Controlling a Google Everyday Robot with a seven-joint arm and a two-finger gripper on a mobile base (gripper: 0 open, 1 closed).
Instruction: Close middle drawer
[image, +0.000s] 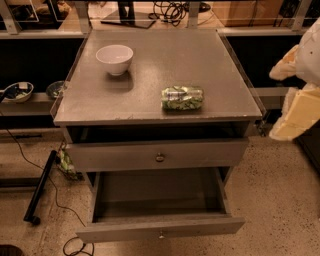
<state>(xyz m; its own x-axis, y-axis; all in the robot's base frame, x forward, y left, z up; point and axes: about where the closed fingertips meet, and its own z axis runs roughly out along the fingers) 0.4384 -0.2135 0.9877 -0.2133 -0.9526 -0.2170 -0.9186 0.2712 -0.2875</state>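
Observation:
The grey cabinet (160, 75) stands in the middle of the camera view. Its middle drawer (160, 231) is pulled far out, with a long low front panel, a tiny centre knob (161, 234) and an empty deep box. Above it, the top drawer (157, 155) with a brass knob stands slightly out. The lowest drawer is hidden under the open one. My gripper (297, 112), pale cream, hangs at the right edge of the view. It is beside the cabinet's right side well above top-drawer height, apart from the cabinet and well away from the middle drawer's front.
A white bowl (114, 58) and a green snack bag (182, 98) sit on the cabinet top. Shelving with bowls (17, 91) runs behind on the left. A black bar (40, 187) and cables lie on the speckled floor at left.

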